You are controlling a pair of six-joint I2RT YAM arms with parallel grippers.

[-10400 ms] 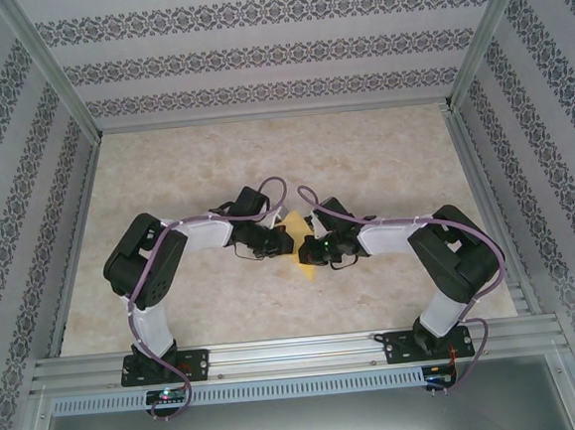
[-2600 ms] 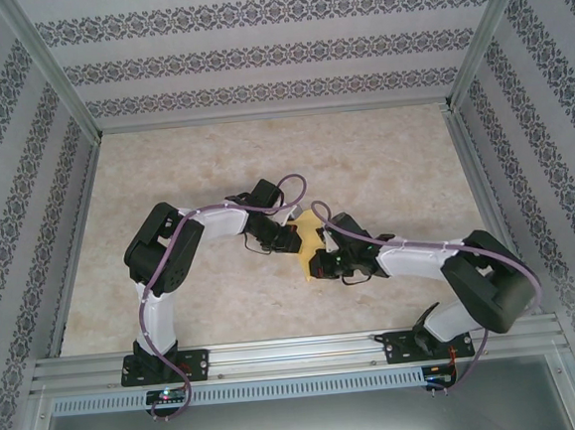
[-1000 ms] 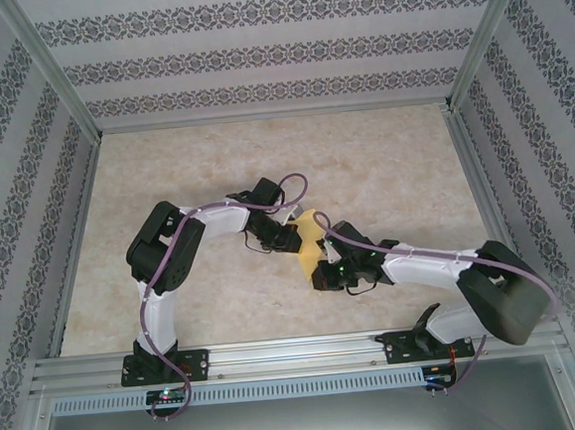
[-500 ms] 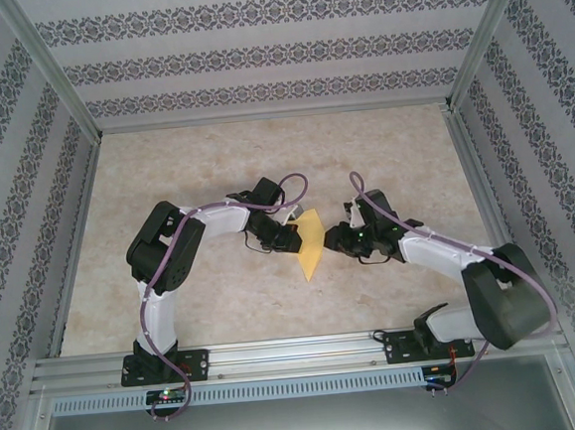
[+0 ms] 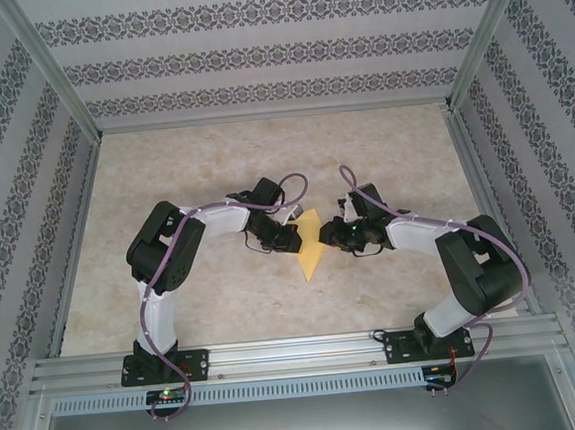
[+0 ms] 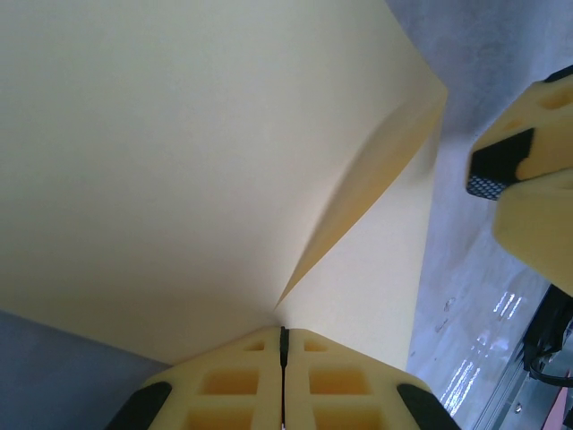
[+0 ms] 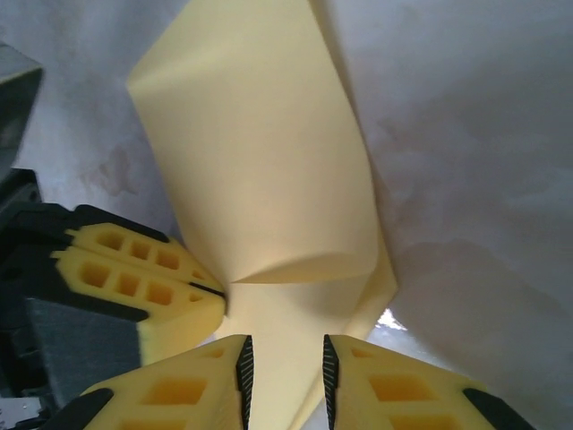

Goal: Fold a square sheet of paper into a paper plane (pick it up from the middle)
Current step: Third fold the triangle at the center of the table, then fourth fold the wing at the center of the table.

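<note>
The square sheet of paper is a mustard-yellow creased shape, narrowing to a point toward the near side, held just above mid-table. My left gripper is shut on its left edge; in the left wrist view the jaws meet on the sheet, which has a raised fold running to the right. My right gripper stands open at the sheet's right side. In the right wrist view its fingertips are apart with the paper lying in the gap, unpinched, and the left gripper's fingers are at the left.
The beige marbled table stretches around the paper. Patterned walls and aluminium posts close in the back and sides, with a metal rail along the near edge. The right gripper's fingers stand close beside the sheet in the left wrist view.
The right gripper let go of the sheet's lower part, opened, swung out to the right and came back to the sheet's upper right side. The left gripper kept its hold.
</note>
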